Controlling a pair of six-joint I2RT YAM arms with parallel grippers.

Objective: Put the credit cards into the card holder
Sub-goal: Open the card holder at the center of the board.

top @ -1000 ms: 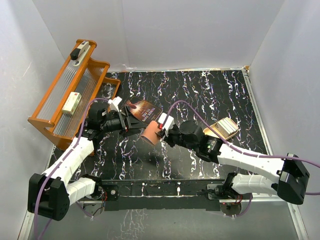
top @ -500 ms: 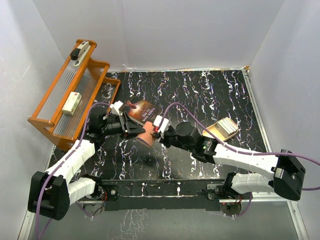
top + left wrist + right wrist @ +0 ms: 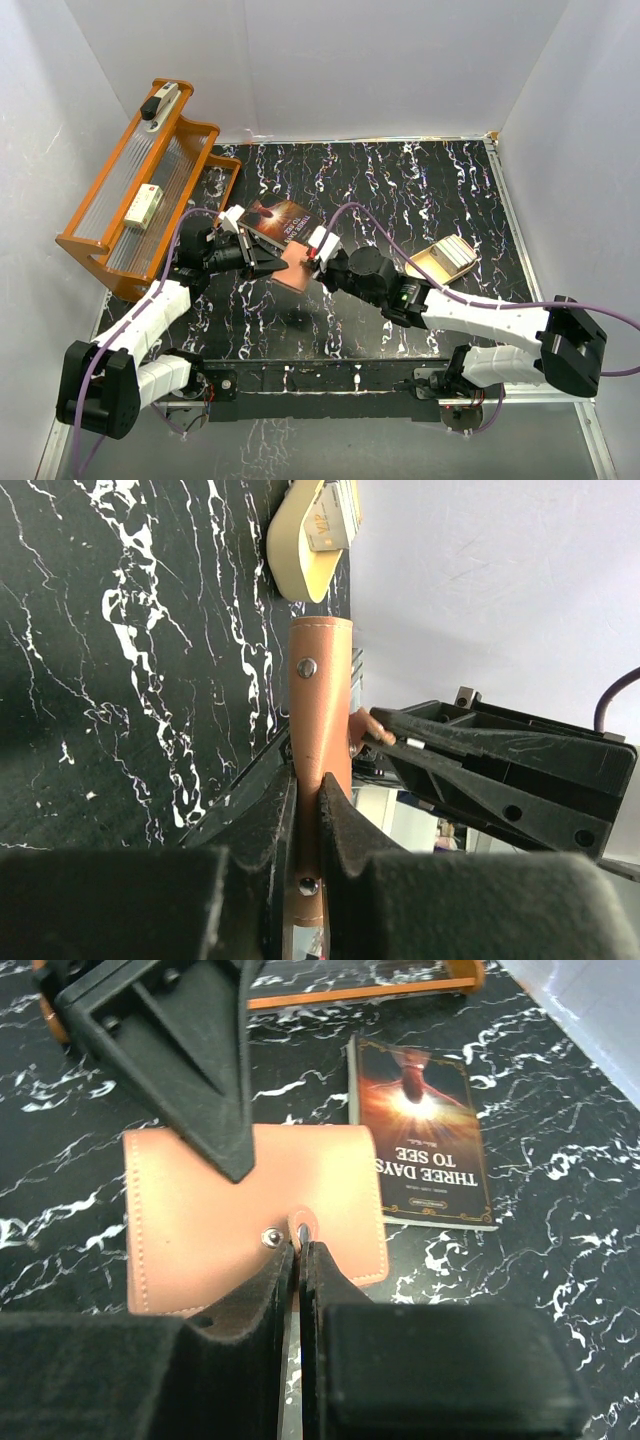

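Both arms meet over the black marble table (image 3: 420, 190) at the near edge of the paperback book (image 3: 283, 220). The beige tin (image 3: 440, 266), well to the book's right, holds the credit cards (image 3: 456, 249). The folded leather card holder (image 3: 297, 268) is held just in front of the book. Opening it cleanly likely calls for one steady anchor and a gentle outward peel. The left gripper (image 3: 305, 780) is clamped on the holder's edge. The right gripper (image 3: 298, 1250), jaws almost together, pinches the snap tab (image 3: 303, 1228).
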